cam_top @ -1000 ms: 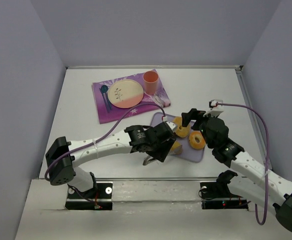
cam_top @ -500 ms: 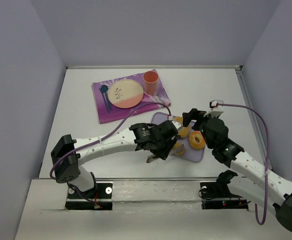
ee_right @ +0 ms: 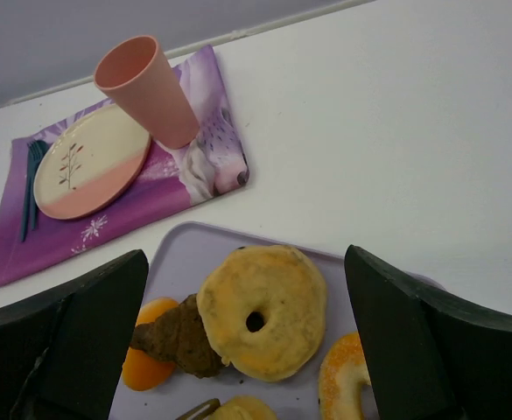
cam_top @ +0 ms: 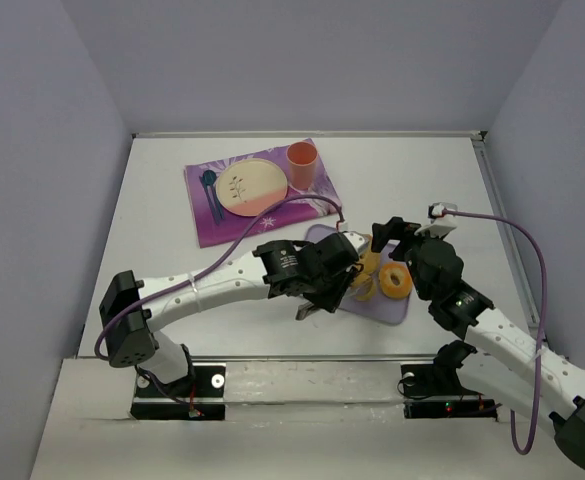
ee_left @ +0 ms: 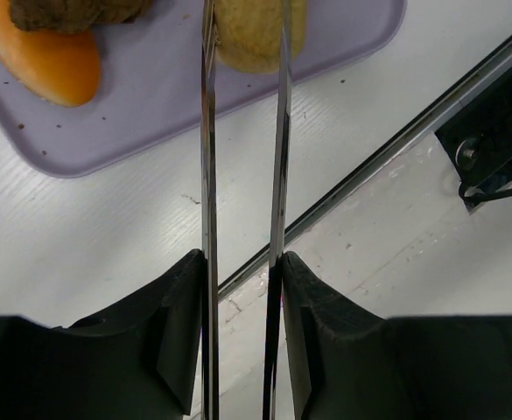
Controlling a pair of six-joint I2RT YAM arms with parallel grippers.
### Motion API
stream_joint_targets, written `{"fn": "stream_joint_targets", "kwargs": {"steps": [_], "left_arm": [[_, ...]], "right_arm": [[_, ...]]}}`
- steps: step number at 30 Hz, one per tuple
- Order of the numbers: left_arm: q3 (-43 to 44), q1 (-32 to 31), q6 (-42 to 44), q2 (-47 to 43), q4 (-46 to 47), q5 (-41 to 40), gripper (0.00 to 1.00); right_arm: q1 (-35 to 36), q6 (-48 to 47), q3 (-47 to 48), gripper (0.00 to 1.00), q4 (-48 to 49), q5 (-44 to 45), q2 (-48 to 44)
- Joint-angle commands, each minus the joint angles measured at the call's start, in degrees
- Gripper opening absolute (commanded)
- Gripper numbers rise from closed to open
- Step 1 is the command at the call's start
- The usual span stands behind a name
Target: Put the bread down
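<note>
White tabletop fills the walled cell, with both arms reaching in from its near edge. At the back left lies a purple placemat carrying a pale plate and a pink cup. Nearer the arms sits a lavender tray of pastries: a large tan ring, an orange-glazed doughnut and a dark brown lump. The right claw hangs over the tray's far side with its fingers spread wide and nothing between them. The left claw has its thin fingers drawn close together, and they appear clamped on the bread, which sits at their tips over the tray's near edge. Whether the bun has cleared the tray floor cannot be told. The grasp looks made, so the carry is the step in hand. Next, the left arm probably needs to lift straight up, clear of the neighbouring pastries, then swing back-left toward the plate, the likely target, keeping away from the cup.
</note>
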Motion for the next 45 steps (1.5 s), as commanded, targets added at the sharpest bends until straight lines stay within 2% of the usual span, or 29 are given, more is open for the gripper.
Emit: {"fn": "stream_joint_targets", "kwargs": {"steps": [1, 5, 8, 11, 15, 18, 22, 24, 29, 30, 37, 41, 45], "left_arm": [[6.79, -0.35, -0.85, -3.98, -3.63, -6.49, 0.24], [9.70, 0.52, -3.22, -3.64, -6.27, -17.63, 0.23], [13.31, 3.15, -4.80, -2.23, -9.44, -19.50, 0.23], [10.78, 8.16, -6.64, -2.58, -9.28, -22.23, 0.23], [5.85, 16.33, -7.09, -5.47, -5.24, -20.74, 0.20], [4.79, 22.39, -7.70, -6.80, -3.74, -25.56, 0.29], [3.48, 30.92, -6.04, -4.96, 4.33, -25.32, 0.30], [3.47, 34.88, -1.67, -1.64, 9.61, -21.21, 0.31], [13.03, 39.90, 0.89, 8.04, 8.56, -19.51, 0.32], [13.92, 41.21, 1.60, 10.49, 9.09, -16.81, 0.33], [19.20, 43.94, 4.77, 18.51, 9.62, -12.22, 0.37], [18.77, 44.29, 5.48, 19.13, 9.54, -11.60, 0.50], [17.36, 44.38, 5.92, 17.64, 9.89, -11.25, 0.59]], "right_arm": [[-0.37, 0.97, -0.87, 1.00, 1.44, 3.53, -0.61], [-0.37, 1.23, -0.78, 1.00, 1.35, 3.97, -0.87], [-0.37, 1.41, -0.43, 1.00, 1.52, 3.80, -0.35], [-0.37, 1.23, -0.43, 1.00, 1.52, 3.27, -0.17], [-0.37, 0.97, -0.87, 1.00, 1.44, 5.46, -0.78], [-0.37, 1.05, -1.05, 1.00, 1.52, 4.94, -1.58], [-0.37, 0.88, -1.40, 1.00, 1.87, 4.15, -2.02], [-0.37, 0.79, -1.48, 1.00, 1.96, 3.97, -2.28], [-0.37, 0.62, -1.92, 1.00, 2.31, 3.97, -2.98], [-0.37, 0.61, -2.10, 1.00, 2.49, 4.32, -3.07], [-0.37, 0.53, -2.19, 1.00, 2.58, 4.32, -2.99], [-0.37, 0.53, -2.01, 1.00, 2.67, 4.50, -2.46], [-0.37, 0.44, -2.01, 1.00, 2.75, 4.32, -2.10]]}}
